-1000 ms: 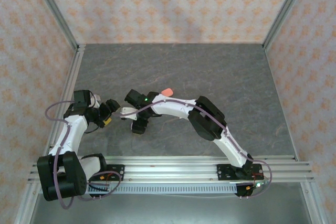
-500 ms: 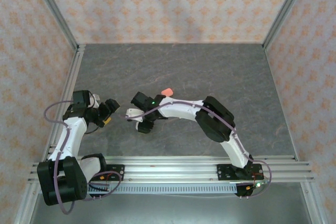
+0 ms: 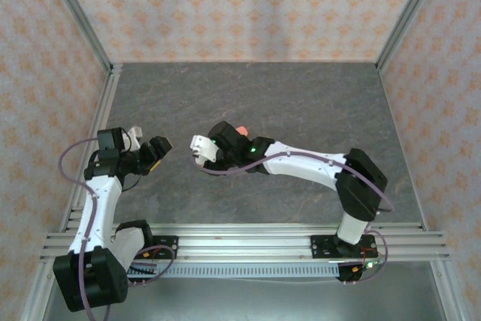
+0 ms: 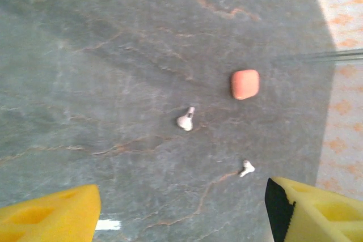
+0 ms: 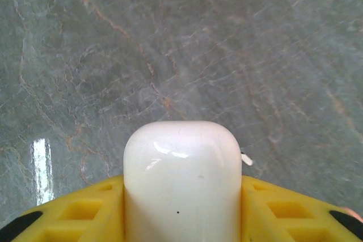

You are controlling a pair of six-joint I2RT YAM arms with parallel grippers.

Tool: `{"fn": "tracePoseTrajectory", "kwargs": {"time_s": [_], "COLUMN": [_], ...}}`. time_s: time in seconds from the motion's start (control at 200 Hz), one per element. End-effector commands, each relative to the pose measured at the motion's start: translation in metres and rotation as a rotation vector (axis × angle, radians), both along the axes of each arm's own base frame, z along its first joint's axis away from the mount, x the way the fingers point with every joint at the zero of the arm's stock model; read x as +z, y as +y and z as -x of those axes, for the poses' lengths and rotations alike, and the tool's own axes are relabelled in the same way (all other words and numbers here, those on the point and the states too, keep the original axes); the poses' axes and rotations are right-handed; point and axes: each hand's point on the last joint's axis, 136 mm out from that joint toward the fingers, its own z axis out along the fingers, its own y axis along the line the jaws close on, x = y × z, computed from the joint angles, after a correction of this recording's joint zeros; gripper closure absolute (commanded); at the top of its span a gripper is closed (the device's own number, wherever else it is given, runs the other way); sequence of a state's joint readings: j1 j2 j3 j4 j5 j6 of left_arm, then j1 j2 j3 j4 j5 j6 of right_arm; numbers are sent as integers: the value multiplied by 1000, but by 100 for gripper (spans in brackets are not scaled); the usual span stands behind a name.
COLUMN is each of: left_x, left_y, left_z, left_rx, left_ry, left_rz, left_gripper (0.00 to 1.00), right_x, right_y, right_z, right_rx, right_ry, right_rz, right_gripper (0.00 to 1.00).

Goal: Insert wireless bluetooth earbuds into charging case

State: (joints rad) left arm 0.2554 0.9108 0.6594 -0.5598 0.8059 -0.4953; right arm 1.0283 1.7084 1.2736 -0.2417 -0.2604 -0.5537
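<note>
R gripper [image 5: 181,211] clamps white case [image 5: 181,168] above desk [image 3: 316,95] centre. L gripper [image 4: 181,213] wide open; two white earbuds [image 4: 185,119] lie nr pink case [image 4: 245,84].

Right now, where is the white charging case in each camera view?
Top external: the white case is left of centre, in the right gripper.
Right wrist: bottom centre, between the yellow fingers.
Shared landmark: the grey marbled table under it.
</note>
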Motion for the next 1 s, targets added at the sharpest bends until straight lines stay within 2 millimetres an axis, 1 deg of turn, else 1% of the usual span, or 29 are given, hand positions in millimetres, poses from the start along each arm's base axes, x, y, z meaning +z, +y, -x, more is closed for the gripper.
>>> {"fn": "tracePoseTrajectory", "kwargs": {"time_s": [0.0,0.045,0.11,0.2,0.32,0.47,0.585,0.671,0.751,0.991], "left_x": [45,55,69,81,81,74,78,82,82,72], "left_y": [-17,-25,-41,-67,-92,-119,-136,-146,-149,-156], "left_z": [-6,-5,-2,7,15,20,21,22,20,19], "left_rx": [-100,-133,-210,-334,-448,-575,-648,-683,-695,-717], "left_ry": [-218,-269,-340,-408,-412,-376,-394,-404,-400,-361], "left_rz": [16,22,12,-11,6,40,51,54,52,64], "left_gripper": [24,24,25,24,22,23,24,25,27,35], "right_x": [26,29,32,40,51,58,66,69,68,72], "right_y": [-10,-15,-20,-27,-33,-39,-41,-42,-43,-44], "right_z": [-12,-11,-9,-6,-1,5,10,12,12,15], "right_rx": [-58,-62,-63,-65,-63,-53,-41,-39,-39,-33], "right_ry": [-92,-103,-112,-121,-131,-130,-124,-125,-123,-118], "right_rz": [-54,-50,-43,-56,-78,-84,-109,-114,-107,-120], "right_gripper": [53,53,53,53,53,53,54,54,54,54]}}
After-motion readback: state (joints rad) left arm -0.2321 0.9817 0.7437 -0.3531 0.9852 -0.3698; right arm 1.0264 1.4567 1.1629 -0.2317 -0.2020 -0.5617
